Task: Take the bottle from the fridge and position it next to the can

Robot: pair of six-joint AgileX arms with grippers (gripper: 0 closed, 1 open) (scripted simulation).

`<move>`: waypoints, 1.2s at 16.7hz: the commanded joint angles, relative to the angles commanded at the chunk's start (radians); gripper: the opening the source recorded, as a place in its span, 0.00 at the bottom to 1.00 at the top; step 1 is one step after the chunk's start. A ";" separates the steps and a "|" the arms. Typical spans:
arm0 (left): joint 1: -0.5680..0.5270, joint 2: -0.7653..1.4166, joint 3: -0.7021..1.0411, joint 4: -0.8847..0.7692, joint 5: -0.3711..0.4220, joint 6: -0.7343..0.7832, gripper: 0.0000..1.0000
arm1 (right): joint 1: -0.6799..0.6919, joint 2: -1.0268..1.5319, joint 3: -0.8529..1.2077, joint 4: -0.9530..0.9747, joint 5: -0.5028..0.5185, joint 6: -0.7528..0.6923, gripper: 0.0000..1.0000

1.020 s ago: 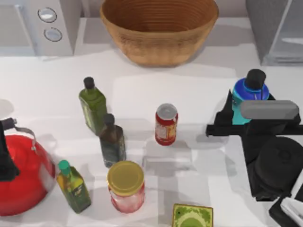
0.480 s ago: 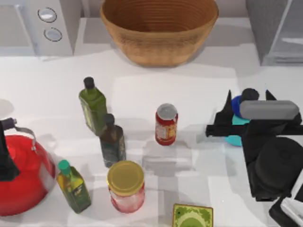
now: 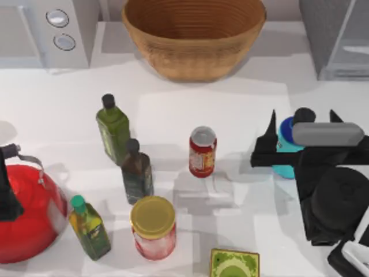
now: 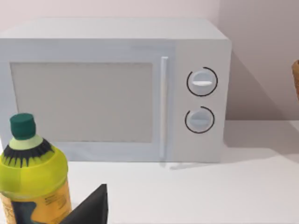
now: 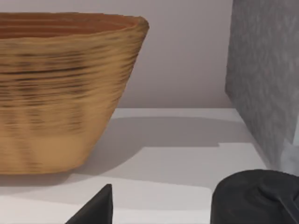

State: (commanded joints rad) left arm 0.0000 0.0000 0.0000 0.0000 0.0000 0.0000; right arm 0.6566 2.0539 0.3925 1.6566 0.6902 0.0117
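Between the earlier frames and now the right gripper (image 3: 300,124) has stayed put while the bottle (image 3: 284,151) sank, and its fingers (image 3: 270,131) have parted: the two dark tips stand either side of the cap and well apart, so I judge them open. That suggests a release, with the bottle set on the bench (image 3: 242,104) right of the can (image 3: 202,151) but some way off it, arguably not yet next to it. Cyan body, blue shoulder and black cap show, the rest hidden under the arm; it looks upright, though I can't be sure. The left gripper (image 4: 91,207) sits parked by the kettle (image 3: 26,210).
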 joint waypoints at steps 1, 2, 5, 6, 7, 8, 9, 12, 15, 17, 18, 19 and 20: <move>0.000 0.000 0.000 0.000 0.000 0.000 1.00 | 0.000 0.000 0.000 0.000 0.000 0.000 1.00; 0.000 0.000 0.000 0.000 0.000 0.000 1.00 | -0.001 0.000 0.000 0.000 0.000 0.000 1.00; 0.000 0.000 0.000 0.000 0.000 0.000 1.00 | 0.030 -0.007 -0.034 0.028 0.031 0.001 1.00; 0.000 0.000 0.000 0.000 0.000 0.000 1.00 | 0.048 -0.011 -0.055 0.043 0.049 0.001 1.00; 0.000 0.000 0.000 0.000 0.000 0.000 1.00 | 0.065 -0.014 -0.073 0.057 0.065 0.001 1.00; 0.000 0.000 0.000 0.000 0.000 0.000 1.00 | 0.077 -0.017 -0.087 0.068 0.077 0.001 1.00; 0.000 0.000 0.000 0.000 0.000 0.000 1.00 | 0.081 -0.018 -0.091 0.072 0.081 0.001 1.00; 0.000 0.000 0.000 0.000 0.000 0.000 1.00 | 0.076 -0.014 -0.088 0.069 0.079 0.001 1.00; 0.000 0.000 0.000 0.000 0.000 0.000 1.00 | 0.067 -0.044 -0.088 0.050 0.069 0.001 1.00; 0.000 0.000 0.000 0.000 0.000 0.000 1.00 | 0.046 -0.117 -0.090 0.000 0.042 0.000 1.00; 0.000 0.000 0.000 0.000 0.000 0.000 1.00 | 0.031 -0.169 -0.093 -0.037 0.023 0.000 1.00; 0.000 0.000 0.000 0.000 0.000 0.000 1.00 | 0.012 -0.231 -0.098 -0.083 0.001 0.001 1.00; 0.000 0.000 0.000 0.000 0.000 0.000 1.00 | -0.009 -0.302 -0.105 -0.137 -0.024 0.001 1.00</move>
State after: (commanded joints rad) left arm 0.0000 0.0000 0.0000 0.0000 0.0000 0.0000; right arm 0.6474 1.7523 0.2877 1.5197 0.6659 0.0123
